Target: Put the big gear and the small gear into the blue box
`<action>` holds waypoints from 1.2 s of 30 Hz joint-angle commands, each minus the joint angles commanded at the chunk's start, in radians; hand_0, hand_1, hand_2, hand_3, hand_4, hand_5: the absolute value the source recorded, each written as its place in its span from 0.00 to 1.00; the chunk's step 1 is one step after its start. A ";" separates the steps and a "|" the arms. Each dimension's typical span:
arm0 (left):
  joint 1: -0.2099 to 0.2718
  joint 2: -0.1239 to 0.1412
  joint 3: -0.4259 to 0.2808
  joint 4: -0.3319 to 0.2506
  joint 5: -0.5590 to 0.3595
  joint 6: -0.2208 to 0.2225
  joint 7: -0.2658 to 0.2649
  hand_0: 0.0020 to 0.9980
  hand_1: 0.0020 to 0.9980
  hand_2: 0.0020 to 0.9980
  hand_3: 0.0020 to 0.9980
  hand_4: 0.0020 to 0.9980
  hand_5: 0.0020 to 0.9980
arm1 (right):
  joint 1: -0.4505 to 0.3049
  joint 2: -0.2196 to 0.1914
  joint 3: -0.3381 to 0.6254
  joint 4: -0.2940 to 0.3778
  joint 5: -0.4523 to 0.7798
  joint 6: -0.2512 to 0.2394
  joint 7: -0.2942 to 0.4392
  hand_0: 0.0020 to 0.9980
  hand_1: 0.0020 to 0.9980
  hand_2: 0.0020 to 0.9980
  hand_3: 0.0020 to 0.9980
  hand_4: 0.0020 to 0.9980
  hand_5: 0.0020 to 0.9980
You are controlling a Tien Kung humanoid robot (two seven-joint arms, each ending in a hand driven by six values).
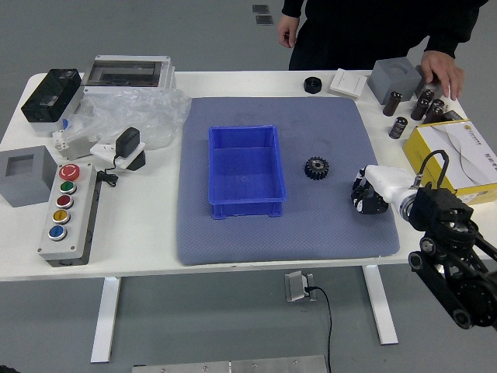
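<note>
My right hand (369,194) is low over the right part of the grey-blue mat (326,233), its palm side turned down and hidden. Whether anything is beneath or inside it cannot be seen. A black toothed gear (317,168) lies flat on the mat between the hand and the blue box (247,208), touching neither. The open-topped box stands left of the gear, and nothing shows inside it. No second gear can be made out on the mat. My left hand does not show.
A person at the far side rests one hand (443,71) by a grey block at the back right; the other hangs beside the body. Dark cylinders and a yellow box (419,155) stand right, a black round part (312,85) behind the mat, a button panel (70,214) left.
</note>
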 joint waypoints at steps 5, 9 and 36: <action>-0.001 0.000 0.000 0.000 0.000 0.000 0.000 0.89 0.87 0.87 0.86 0.83 0.54 | 0.007 -0.001 0.010 0.013 0.000 -0.003 -0.001 0.56 0.47 0.49 0.55 0.51 0.22; -0.001 0.001 -0.001 0.000 0.000 0.000 0.000 0.89 0.87 0.87 0.86 0.83 0.54 | 0.027 -0.005 0.019 0.031 0.000 -0.002 -0.003 0.56 0.47 0.49 0.55 0.51 0.22; -0.003 -0.001 0.015 0.000 0.000 -0.007 0.003 0.89 0.87 0.87 0.85 0.83 0.54 | 0.315 0.166 -0.127 0.024 0.000 0.012 -0.005 0.58 0.47 0.48 0.55 0.46 0.20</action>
